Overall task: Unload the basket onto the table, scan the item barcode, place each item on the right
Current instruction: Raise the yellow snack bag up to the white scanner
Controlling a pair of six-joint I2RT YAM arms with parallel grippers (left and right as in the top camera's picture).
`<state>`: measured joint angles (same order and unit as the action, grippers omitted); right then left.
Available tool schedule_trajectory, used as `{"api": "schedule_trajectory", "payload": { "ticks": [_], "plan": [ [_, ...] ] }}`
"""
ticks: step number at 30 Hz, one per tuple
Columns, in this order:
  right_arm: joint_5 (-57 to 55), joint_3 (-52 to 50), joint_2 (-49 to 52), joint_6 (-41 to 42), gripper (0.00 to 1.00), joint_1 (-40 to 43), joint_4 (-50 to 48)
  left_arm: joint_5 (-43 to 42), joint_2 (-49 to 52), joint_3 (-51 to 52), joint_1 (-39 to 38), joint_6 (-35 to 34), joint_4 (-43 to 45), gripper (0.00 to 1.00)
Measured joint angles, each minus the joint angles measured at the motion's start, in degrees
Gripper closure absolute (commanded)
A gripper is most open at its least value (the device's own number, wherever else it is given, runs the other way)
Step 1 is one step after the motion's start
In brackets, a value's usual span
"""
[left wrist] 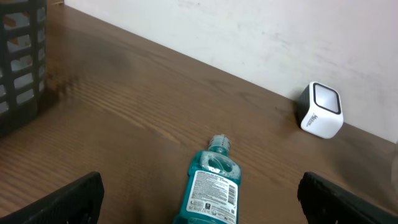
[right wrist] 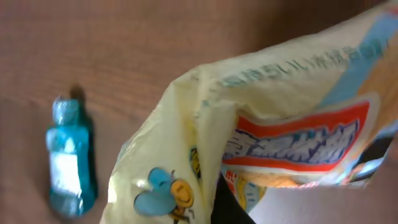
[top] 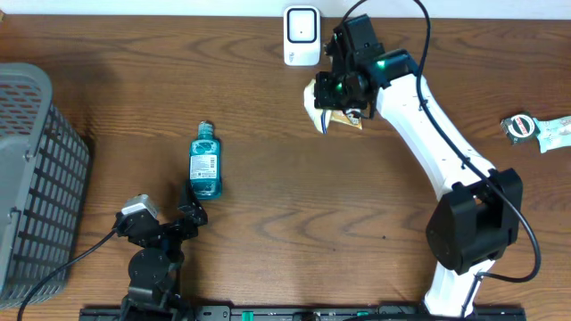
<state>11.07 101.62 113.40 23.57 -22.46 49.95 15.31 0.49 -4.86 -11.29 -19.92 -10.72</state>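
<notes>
A wooden table [top: 268, 241] seen from above. The right gripper [top: 342, 105] is pressed together on a yellow snack packet [top: 319, 105], pinching it at one edge and holding it at the far side of the table, just near of a small white scanner [top: 302, 34] that stands against the far wall. The packet is not over the scanner window but beside it, slightly to the right. It is limp and folded. That is the main risk: a crease could run across the barcode, or the coded face could point away from the window, so no read would come. The thin edge could also slip from the fingers if the wrist turns sharply. The packet's long axis appears to run roughly left to right, sagging below the grip. Its printed red and yellow face [right wrist: 292, 137] points towards the wrist camera, and no barcode shows there. The left gripper [top: 191, 207] rests spread wide at the near left, holding nothing, just near of a teal bottle [top: 204, 162] that lies flat with its cap towards the far wall.
</notes>
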Motion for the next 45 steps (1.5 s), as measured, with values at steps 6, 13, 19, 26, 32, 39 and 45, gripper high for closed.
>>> {"api": "schedule_trajectory", "payload": {
  "ticks": [6, 13, 19, 26, 32, 39, 45],
  "plan": [
    [-14.23, 0.0, 0.52, 0.85, 0.99, -1.16, -11.02, 0.0, 0.0, 0.0, 0.0, 0.0, -0.02, 0.02],
    [-22.49, 0.0, 1.29, -1.38, 0.99, -1.38, -24.55, 0.0, 0.0, 0.0, 0.0, 0.0, -0.02, 0.03],
    [-26.4, 0.0, 4.94, -6.62, 0.99, -1.88, -35.71, -0.02, 0.0, 0.0, 0.0, 0.0, -0.02, 0.02],
    [-30.93, 2.99, 12.81, -16.44, 0.99, -2.6, -45.07, -0.02, 0.0, 0.0, 0.0, 0.0, 0.0, 0.02],
    [-36.3, 16.57, 24.7, -28.65, 0.99, -3.76, -45.22, -0.02, 0.0, 0.0, 0.0, 0.0, -0.02, 0.02],
    [-44.02, 28.33, 34.27, -42.97, 0.99, -7.15, -46.56, 0.0, 0.0, 0.0, 0.0, 0.0, -0.02, 0.02],
    [-50.84, 29.18, 35.74, -49.55, 0.99, -8.72, -48.98, 0.0, 0.0, 0.0, 0.0, 0.0, 0.0, 0.02]
  ]
}}
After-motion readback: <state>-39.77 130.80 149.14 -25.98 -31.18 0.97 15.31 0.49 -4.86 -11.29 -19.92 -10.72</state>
